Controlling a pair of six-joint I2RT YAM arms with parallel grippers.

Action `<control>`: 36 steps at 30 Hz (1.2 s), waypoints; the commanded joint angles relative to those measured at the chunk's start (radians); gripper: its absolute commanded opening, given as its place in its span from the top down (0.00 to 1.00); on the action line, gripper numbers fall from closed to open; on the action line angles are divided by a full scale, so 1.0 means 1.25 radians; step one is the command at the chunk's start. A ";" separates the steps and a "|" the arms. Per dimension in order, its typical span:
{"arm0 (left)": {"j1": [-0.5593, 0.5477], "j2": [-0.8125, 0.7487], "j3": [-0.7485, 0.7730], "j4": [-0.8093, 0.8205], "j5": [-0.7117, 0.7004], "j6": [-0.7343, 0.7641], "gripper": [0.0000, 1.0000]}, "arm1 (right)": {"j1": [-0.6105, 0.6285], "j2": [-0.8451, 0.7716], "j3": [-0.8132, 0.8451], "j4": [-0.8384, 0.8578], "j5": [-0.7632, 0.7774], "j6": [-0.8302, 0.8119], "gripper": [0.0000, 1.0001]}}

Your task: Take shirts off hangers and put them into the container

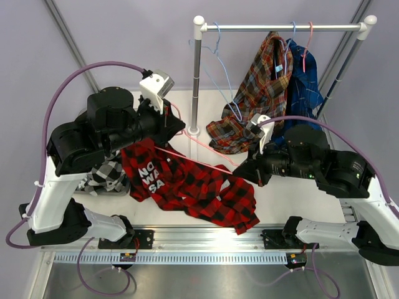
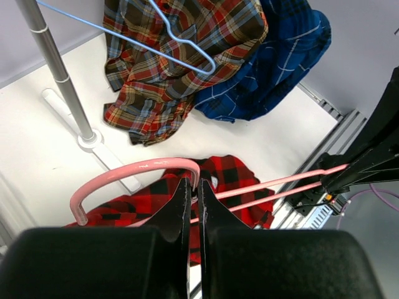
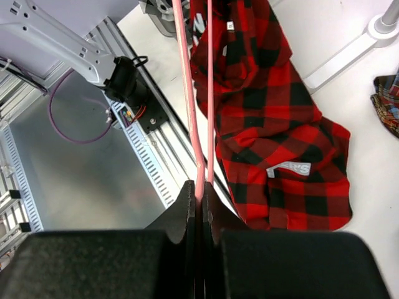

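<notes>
A pink-red hanger (image 1: 193,158) is stretched between my two grippers. My left gripper (image 2: 194,184) is shut on its neck, just under the hook (image 2: 124,173). At the far end of the hanger's wires (image 3: 187,93), my right gripper (image 3: 201,190) is shut on them. The red-and-black shirt (image 1: 187,184) lies crumpled on the table beneath the hanger; whether any of it still hangs on the wire I cannot tell. The black-and-white shirt (image 1: 109,174) lies under my left arm. The tartan shirt (image 1: 259,93) and the blue shirt (image 1: 305,87) hang on the rail. The container is hidden.
The silver rail (image 1: 280,27) stands at the back on its post (image 1: 196,81), with an empty light blue hanger (image 1: 215,62) on it. The post's white foot (image 2: 93,140) is on the table. The arms' metal base rail (image 1: 206,240) runs along the near edge.
</notes>
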 commanded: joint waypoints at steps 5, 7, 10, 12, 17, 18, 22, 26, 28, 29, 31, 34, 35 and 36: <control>-0.013 -0.046 0.014 0.045 -0.018 -0.012 0.49 | 0.013 -0.035 0.014 0.012 0.103 0.031 1.00; -0.013 -0.070 -0.030 0.042 -0.115 -0.016 0.38 | 0.014 -0.053 0.005 0.006 0.108 0.055 1.00; -0.013 -0.133 -0.116 0.063 -0.254 -0.040 0.22 | 0.015 -0.082 -0.005 -0.019 0.139 0.076 1.00; -0.014 -0.194 -0.168 0.095 -0.299 -0.049 0.15 | 0.014 -0.101 -0.008 -0.037 0.150 0.085 1.00; -0.013 -0.256 -0.302 0.078 -0.395 -0.060 0.01 | 0.015 -0.148 0.003 -0.069 0.150 0.100 1.00; -0.013 -0.260 -0.318 0.076 -0.392 -0.059 0.01 | 0.014 -0.152 0.015 -0.085 0.150 0.106 1.00; -0.013 -0.285 -0.419 0.104 -0.376 -0.087 0.01 | 0.015 -0.160 0.080 -0.158 0.213 0.132 1.00; -0.013 -0.312 -0.540 0.147 -0.368 -0.120 0.01 | 0.015 -0.196 0.158 -0.177 0.258 0.133 1.00; -0.013 -0.312 -0.607 0.185 -0.354 -0.141 0.01 | 0.015 -0.199 0.206 -0.166 0.302 0.124 1.00; -0.013 -0.305 -0.623 0.193 -0.352 -0.147 0.01 | 0.014 -0.206 0.214 -0.151 0.316 0.117 1.00; -0.013 -0.294 -0.664 0.217 -0.354 -0.165 0.01 | 0.015 -0.208 0.226 -0.112 0.382 0.105 1.00; -0.013 -0.267 -0.701 0.241 -0.345 -0.181 0.01 | 0.015 -0.198 0.229 -0.069 0.489 0.082 1.00; -0.013 -0.261 -0.709 0.256 -0.339 -0.183 0.01 | 0.014 -0.192 0.224 -0.054 0.513 0.068 1.00; -0.013 -0.250 -0.719 0.265 -0.326 -0.183 0.01 | 0.014 -0.187 0.215 -0.028 0.562 0.050 1.00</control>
